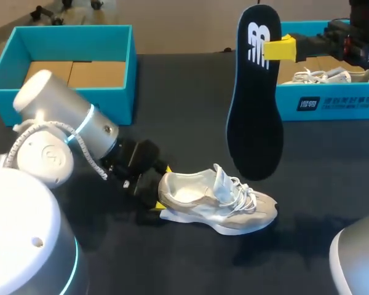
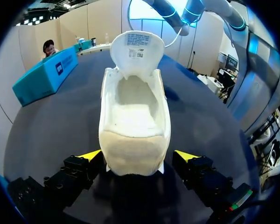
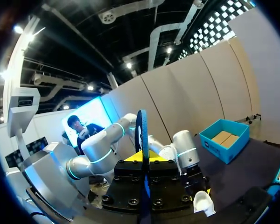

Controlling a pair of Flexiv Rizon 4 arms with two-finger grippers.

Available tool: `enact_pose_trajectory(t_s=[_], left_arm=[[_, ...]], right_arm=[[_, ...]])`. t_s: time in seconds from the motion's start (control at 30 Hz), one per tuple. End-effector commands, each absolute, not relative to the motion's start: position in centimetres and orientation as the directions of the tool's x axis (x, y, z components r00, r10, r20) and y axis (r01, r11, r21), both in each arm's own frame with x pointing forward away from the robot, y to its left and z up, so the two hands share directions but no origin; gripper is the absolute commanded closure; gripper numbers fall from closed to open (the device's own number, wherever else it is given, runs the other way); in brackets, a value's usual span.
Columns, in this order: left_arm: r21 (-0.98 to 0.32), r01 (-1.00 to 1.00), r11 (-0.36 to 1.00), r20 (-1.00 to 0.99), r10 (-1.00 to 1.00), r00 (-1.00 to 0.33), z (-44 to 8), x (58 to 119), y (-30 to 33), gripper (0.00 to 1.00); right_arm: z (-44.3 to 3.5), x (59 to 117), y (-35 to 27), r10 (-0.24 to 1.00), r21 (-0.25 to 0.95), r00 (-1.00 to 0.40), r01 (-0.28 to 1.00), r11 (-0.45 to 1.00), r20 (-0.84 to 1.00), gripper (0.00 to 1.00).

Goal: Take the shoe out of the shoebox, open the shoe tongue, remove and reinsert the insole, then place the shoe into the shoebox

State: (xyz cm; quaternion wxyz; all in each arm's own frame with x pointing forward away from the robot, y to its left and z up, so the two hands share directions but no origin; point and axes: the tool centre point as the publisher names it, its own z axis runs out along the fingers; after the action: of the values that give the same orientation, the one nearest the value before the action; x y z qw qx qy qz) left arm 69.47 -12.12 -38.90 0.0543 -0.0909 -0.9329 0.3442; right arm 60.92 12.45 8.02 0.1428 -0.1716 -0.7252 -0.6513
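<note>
at your left, an open teal shoebox (image 1: 61,92) sits at the back of the dark table (image 1: 172,92), with only cardboard showing inside. your left gripper (image 1: 155,192) lies low at the heel of the pale sneaker (image 1: 215,206). its fingers are spread, and the yellow fingertips (image 2: 91,155) stand just beside the heel on either side without pinching it. the sneaker rests on its sole mid-table, tongue (image 1: 224,175) raised, toe to the right. above it the black insole (image 1: 255,117) hangs nearly upright, pinched near its top by your right gripper (image 1: 273,49). at the far right, a second teal shoebox (image 1: 332,104) holds another pale shoe (image 1: 323,76).
</note>
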Motion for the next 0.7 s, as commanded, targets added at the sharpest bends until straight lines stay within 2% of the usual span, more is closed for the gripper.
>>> enact_pose_trajectory(t_s=[0.03, 0.23, 0.53, 0.7], left_arm=[[-0.609, 0.140, 0.781, 0.040, 0.207, -0.978, -38.69, 69.45, -12.29, 0.00], [-0.603, 0.130, 0.787, 0.042, 0.194, -0.980, -38.57, 69.47, -12.50, 0.00], [-0.363, 0.200, 0.910, -0.070, 0.188, -0.980, -37.86, 68.69, -12.89, 0.00], [-0.240, 0.177, 0.955, -0.040, 0.173, -0.984, -38.43, 69.42, -13.10, 0.00]], right_arm=[[8.12, 61.32, 12.76, 0.060, 0.894, -0.900, 0.436, 0.098, 0.432, 1.00], [8.12, 61.32, 12.76, 0.060, 0.894, -0.900, 0.436, 0.098, 0.432, 1.00], [8.12, 61.32, 12.76, 0.060, 0.894, -0.900, 0.436, 0.098, 0.432, 1.00], [8.12, 61.32, 12.76, 0.060, 0.894, -0.900, 0.436, 0.098, 0.432, 1.00]])
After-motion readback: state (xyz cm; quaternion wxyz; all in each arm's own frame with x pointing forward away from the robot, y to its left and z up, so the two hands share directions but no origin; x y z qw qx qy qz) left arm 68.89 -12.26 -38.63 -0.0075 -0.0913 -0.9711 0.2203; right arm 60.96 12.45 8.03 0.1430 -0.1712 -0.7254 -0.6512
